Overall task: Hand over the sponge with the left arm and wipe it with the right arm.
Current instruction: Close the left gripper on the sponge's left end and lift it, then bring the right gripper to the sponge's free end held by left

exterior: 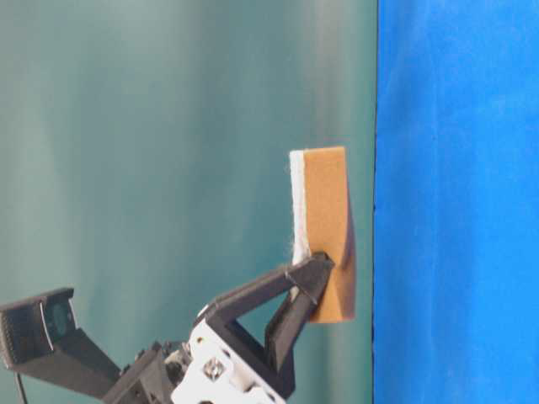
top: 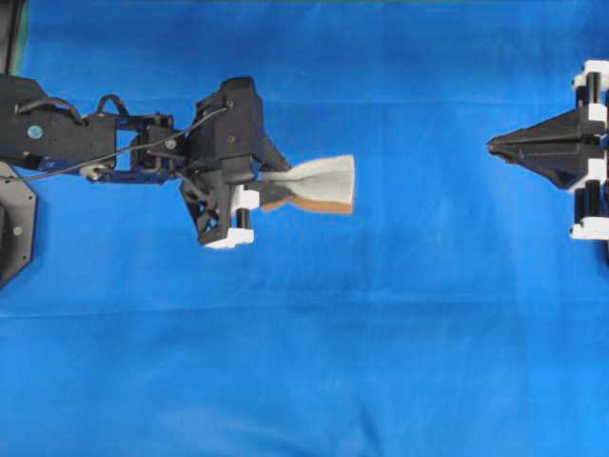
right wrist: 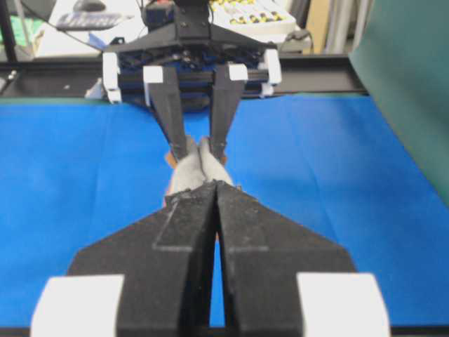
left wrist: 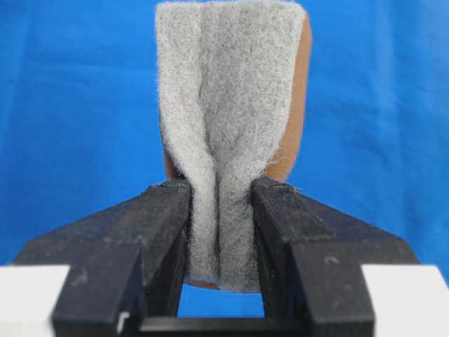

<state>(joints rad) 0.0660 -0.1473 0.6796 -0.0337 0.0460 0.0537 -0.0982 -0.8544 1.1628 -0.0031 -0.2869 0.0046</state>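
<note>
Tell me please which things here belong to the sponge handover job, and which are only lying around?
Belong to the job:
- sponge, pinched at one end
- left gripper, shut on it
- right gripper, shut, empty, apart from the sponge

Only there:
- blue cloth over the table
- green backdrop

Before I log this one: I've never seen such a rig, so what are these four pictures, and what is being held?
Two black robot arms face each other over a blue cloth. One picture looks down from above, one from table level, and one from each wrist. The left end effector pinches a grey-topped, tan-backed sponge at one end, squeezing it narrow between its fingers and holding it out toward the other arm. The right end effector waits apart, shut and empty.
</note>
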